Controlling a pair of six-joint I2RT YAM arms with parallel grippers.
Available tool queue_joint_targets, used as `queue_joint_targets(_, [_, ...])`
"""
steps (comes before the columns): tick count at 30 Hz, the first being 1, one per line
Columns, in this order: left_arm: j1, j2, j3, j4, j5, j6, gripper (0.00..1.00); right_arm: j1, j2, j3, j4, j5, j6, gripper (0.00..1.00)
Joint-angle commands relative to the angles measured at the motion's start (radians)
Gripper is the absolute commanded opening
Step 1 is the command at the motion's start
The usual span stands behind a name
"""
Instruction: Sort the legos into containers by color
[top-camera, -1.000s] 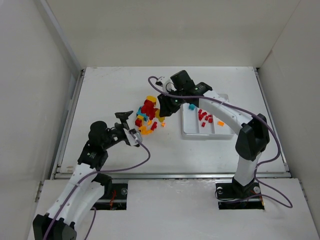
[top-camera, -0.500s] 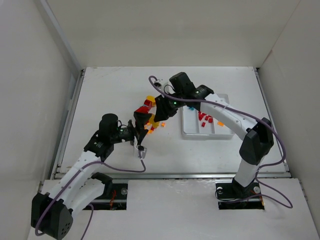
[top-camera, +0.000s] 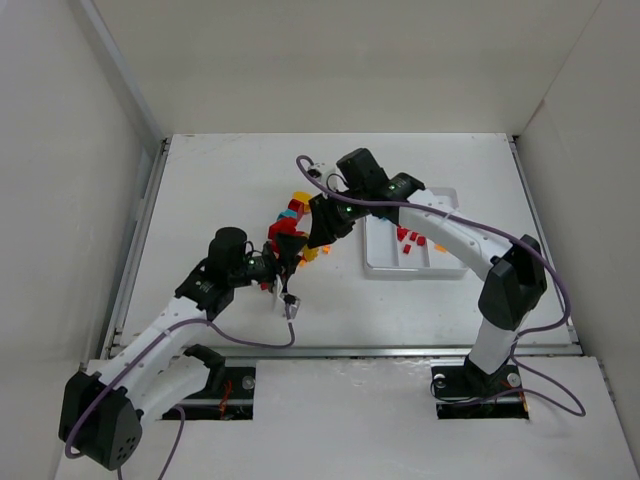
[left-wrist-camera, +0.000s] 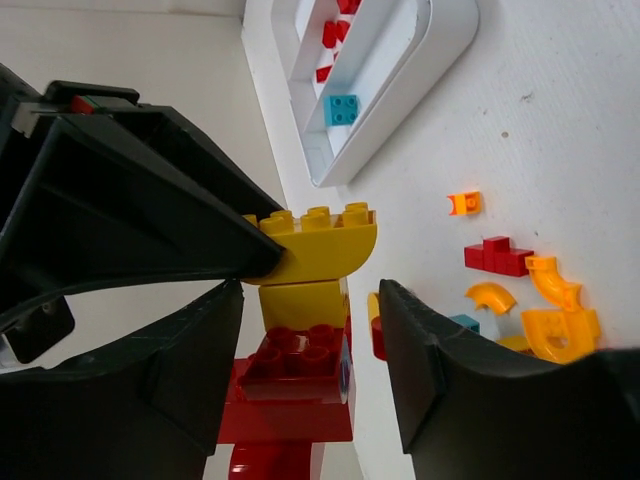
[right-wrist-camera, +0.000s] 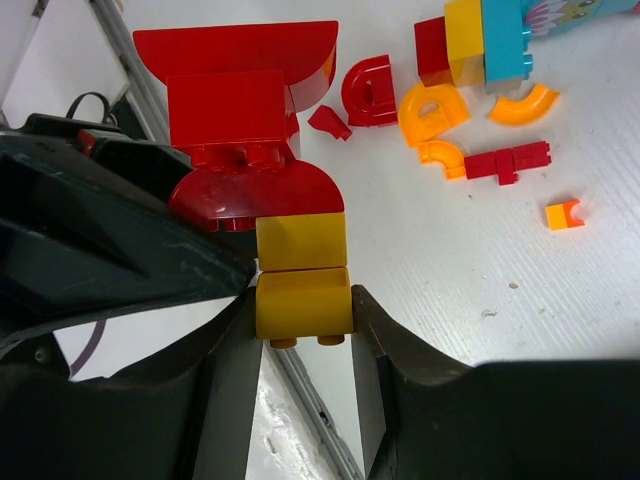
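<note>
Stacked column of rigid red and yellow plastic lego bricks (right-wrist-camera: 255, 170), held just left of the white three-compartment plastic tray (top-camera: 372, 268), beside loose red, orange and teal bricks (right-wrist-camera: 430, 110) scattered on the white tabletop (top-camera: 200, 180). Light, stiff and glossy, it should part only at its stud joints. The flat side walls offer a surer hold than the rounded faces. The right pincer (right-wrist-camera: 303, 300) clamps the yellow end brick. The left pincer (left-wrist-camera: 310, 350) straddles the column, but I cannot tell whether it grips.

table (top-camera: 200, 190): white, matte | walls (top-camera: 330, 60): plain white panels, three sides | light: even
</note>
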Motion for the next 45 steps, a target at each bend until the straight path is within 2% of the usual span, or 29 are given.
queue_joint_targets(1, [-0.006,0.005,0.041,-0.013,-0.021,0.000,0.52,0.015,-0.049,-0.002,0.076,-0.051,0.012,0.00])
queue_joint_targets(3, [-0.006,0.016,0.041,-0.013,-0.030,0.000,0.50,0.016,-0.049,-0.002,0.076,-0.060,0.012,0.00])
queue_joint_targets(8, [-0.016,0.025,0.050,0.022,-0.078,-0.034,0.33,0.034,-0.040,0.007,0.076,-0.082,0.012,0.00])
queue_joint_targets(9, [-0.027,0.025,0.050,0.035,-0.078,-0.034,0.26,0.034,-0.040,0.007,0.076,-0.082,0.012,0.00])
queue_joint_targets(12, [-0.027,0.034,0.050,0.065,-0.089,-0.054,0.15,0.034,-0.040,0.007,0.085,-0.094,0.012,0.00])
queue_joint_targets(13, [-0.036,0.034,0.050,0.078,-0.098,-0.054,0.05,0.034,-0.040,0.007,0.096,-0.109,0.012,0.00])
queue_joint_targets(14, [-0.036,0.034,0.039,0.078,-0.098,-0.054,0.00,0.034,-0.040,0.007,0.096,-0.109,0.012,0.00])
queue_joint_targets(16, [-0.036,0.034,0.039,0.078,-0.110,-0.063,0.00,0.034,-0.049,-0.002,0.096,-0.109,0.012,0.00])
queue_joint_targets(20, [-0.036,0.025,0.030,0.068,-0.189,-0.118,0.00,0.022,-0.061,-0.029,0.044,-0.013,0.012,0.00])
queue_joint_targets(25, [-0.036,0.015,0.021,0.056,-0.305,-0.200,0.00,-0.101,-0.153,-0.135,0.043,0.009,0.022,0.00])
queue_joint_targets(34, [-0.036,-0.015,-0.011,0.075,-0.284,-0.230,0.00,-0.184,-0.210,-0.180,-0.004,0.059,-0.002,0.00])
queue_joint_targets(38, [-0.036,-0.035,-0.011,0.084,-0.238,-0.267,0.00,-0.276,-0.219,-0.191,-0.038,0.277,0.042,0.00])
queue_joint_targets(41, [-0.036,-0.054,-0.011,0.084,-0.198,-0.335,0.00,-0.374,-0.181,-0.157,-0.140,0.612,0.052,0.00])
queue_joint_targets(42, [-0.036,-0.055,-0.001,0.084,-0.185,-0.355,0.00,-0.391,-0.164,-0.146,-0.162,0.791,0.052,0.00])
queue_joint_targets(45, [-0.036,-0.093,-0.001,0.084,-0.136,-0.421,0.00,-0.434,-0.082,-0.109,-0.200,0.901,0.022,0.00])
